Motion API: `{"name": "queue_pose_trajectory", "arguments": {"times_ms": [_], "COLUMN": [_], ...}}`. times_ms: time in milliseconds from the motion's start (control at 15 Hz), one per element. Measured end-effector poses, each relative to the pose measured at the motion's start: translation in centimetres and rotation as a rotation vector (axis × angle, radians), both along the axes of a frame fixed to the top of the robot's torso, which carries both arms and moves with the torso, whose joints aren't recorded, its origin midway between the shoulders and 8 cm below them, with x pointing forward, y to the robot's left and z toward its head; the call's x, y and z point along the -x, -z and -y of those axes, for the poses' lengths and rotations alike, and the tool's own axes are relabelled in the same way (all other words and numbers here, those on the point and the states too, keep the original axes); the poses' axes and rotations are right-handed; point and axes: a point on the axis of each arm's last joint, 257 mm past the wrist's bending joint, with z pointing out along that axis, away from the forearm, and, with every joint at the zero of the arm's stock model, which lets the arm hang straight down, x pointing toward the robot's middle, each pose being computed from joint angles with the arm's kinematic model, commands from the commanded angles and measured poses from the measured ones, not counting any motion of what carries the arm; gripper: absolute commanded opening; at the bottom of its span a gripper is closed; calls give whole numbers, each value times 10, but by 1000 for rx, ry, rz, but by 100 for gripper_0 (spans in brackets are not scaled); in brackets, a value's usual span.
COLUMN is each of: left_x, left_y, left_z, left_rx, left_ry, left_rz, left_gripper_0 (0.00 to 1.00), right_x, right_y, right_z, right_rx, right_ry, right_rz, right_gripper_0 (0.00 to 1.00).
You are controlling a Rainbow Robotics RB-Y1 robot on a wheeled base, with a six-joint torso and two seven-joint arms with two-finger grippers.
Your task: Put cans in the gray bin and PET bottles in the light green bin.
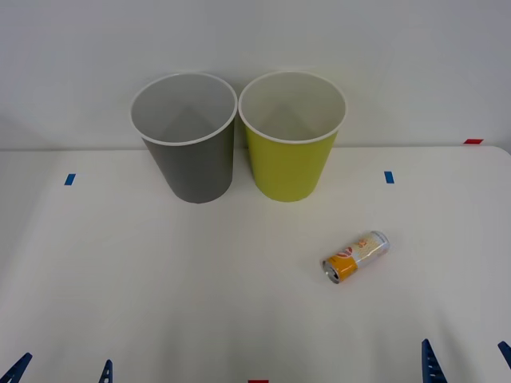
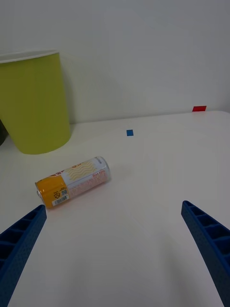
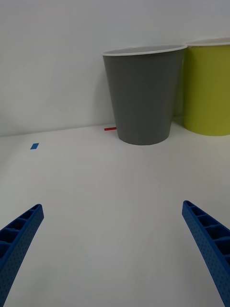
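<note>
The can (image 1: 356, 257) lies on its side on the table (image 1: 160, 303), in front of the green bin (image 1: 291, 152), right of centre. Expect a light, thin-walled, smooth cylinder that may roll; grip across mid-body. Right gripper (image 2: 115, 249) and left gripper (image 3: 112, 249) wait near the front edge, fingers spread, holding nothing. Gray bin (image 1: 188, 148) stands beside the green one; both bin floors are hidden, and the can's label print is unreadable

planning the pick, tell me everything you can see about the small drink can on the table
The small slim silver drink can has an orange-yellow label with red marks, wavy lines and a barcode. It looks like undented metal. It lies on its side on the white table, orange end toward the robot, in front of and right of the yellow-green bin. Only the table touches it.
</note>
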Motion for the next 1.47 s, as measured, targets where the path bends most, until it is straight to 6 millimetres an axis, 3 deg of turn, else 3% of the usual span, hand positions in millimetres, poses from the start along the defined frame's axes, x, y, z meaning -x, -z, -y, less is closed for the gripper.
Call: {"name": "queue_pose_trajectory", "arguments": {"times_ms": [1133, 1267, 1467], "left_x": [0, 0, 0], "left_y": [0, 0, 0], "left_z": [0, 0, 0], "left_rx": [0, 0, 0], "left_ry": [0, 0, 0], "left_rz": [0, 0, 0], "left_gripper_0": [100, 100, 100], "right_x": [0, 3, 0], "right_y": [0, 14, 13], "right_z": [0, 2, 3], "right_rx": [0, -2, 14], "right_ry": [0, 11, 9], "right_rz": [0, -25, -11], "right_gripper_0": [100, 100, 100]}}
